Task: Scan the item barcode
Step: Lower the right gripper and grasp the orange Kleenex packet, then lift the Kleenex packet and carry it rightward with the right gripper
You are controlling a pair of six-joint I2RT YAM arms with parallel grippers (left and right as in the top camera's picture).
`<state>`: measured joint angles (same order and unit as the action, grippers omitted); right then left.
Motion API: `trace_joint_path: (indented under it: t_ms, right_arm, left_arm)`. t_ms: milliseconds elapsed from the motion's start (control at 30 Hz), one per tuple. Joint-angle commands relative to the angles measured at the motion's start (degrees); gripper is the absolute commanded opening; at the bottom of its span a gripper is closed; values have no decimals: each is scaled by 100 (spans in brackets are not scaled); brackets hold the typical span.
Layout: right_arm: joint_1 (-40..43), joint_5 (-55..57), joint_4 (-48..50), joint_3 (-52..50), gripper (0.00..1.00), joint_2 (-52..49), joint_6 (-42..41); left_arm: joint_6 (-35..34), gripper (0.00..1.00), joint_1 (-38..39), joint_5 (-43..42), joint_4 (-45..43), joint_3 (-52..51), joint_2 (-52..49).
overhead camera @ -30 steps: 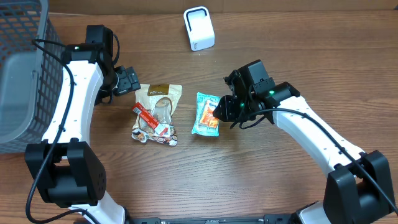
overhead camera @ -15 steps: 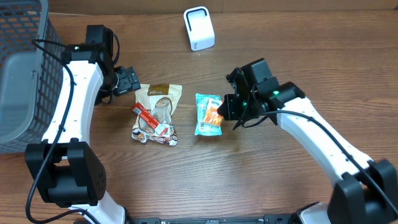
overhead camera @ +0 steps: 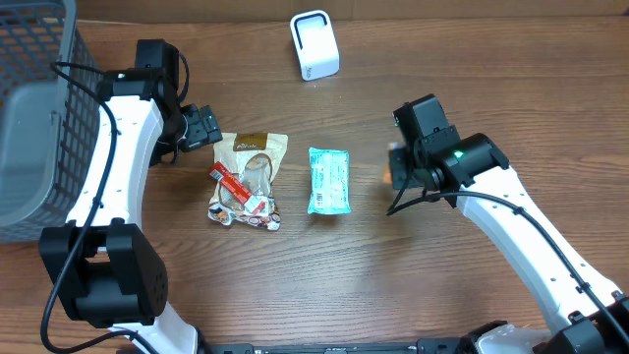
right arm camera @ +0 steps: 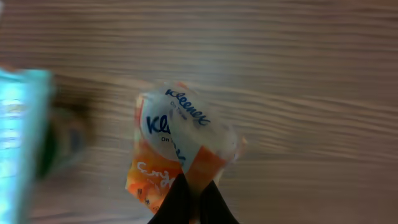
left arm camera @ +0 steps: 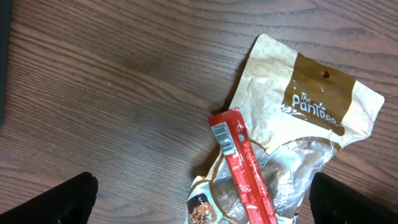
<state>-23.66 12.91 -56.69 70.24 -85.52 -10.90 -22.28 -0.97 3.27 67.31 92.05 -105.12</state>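
Far left, we have a grey mesh basket (overhead camera: 29,108) at the edge of the desk (overhead camera: 462,69), whose brown wood grain runs side to side. The left arm (overhead camera: 118,138), in white shells with black joints, bends beside it. The left jaws stand wide apart over bare wood, holding nothing. In the left wrist view one dark fingertip (left arm camera: 56,199) sits in each bottom corner.

Just right of them lies a crinkled beige pouch (overhead camera: 254,177), flat on the desk, with a brown band at its far end and a clear window lower down. A slim, glossy red stick (overhead camera: 236,187) lies slantwise across it, touching it.

At the far edge stands a small white scanner (overhead camera: 314,44), a rounded box well apart from everything else. Below it, a teal foil packet (overhead camera: 328,181) lies flat, its long axis running from the near edge to the far edge.

Now the item itself. The tissue pack (right arm camera: 180,149) is soft plastic wrap, orange and white with blue lettering. It is held over bare wood, right of the teal packet and apart from it. The right jaws are closed on it, with two dark fingers (right arm camera: 176,202) pinching its orange end.

In the blurred right wrist view its long axis runs away from the jaws, printed face toward the camera. From overhead we see only an orange sliver (overhead camera: 390,173), because the wrist covers the rest. The right arm (overhead camera: 511,216) stretches off toward the near right corner.
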Motion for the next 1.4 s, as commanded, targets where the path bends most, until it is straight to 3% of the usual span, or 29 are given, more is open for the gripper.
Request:
trace_joint_path:
  t_ms: [0,367,767,1367]
  right_arm:
    - [26,1331,-109,138,4,28,11]
    - [20,2470,-793,-11,4,-809,-433]
    - [-2,2979,-1207,-11,4,-2186,-588]
    - [-7,2970,-1075,-136,4,-2437,-586]
  left_arm:
    - [87,100,-4,28,-9,96,35]
    - [87,100,-2,28,-9,96,35]
    - [87,100,-7,28,-11,96,35]
    - [87,100,-11,31,-9,96,35]
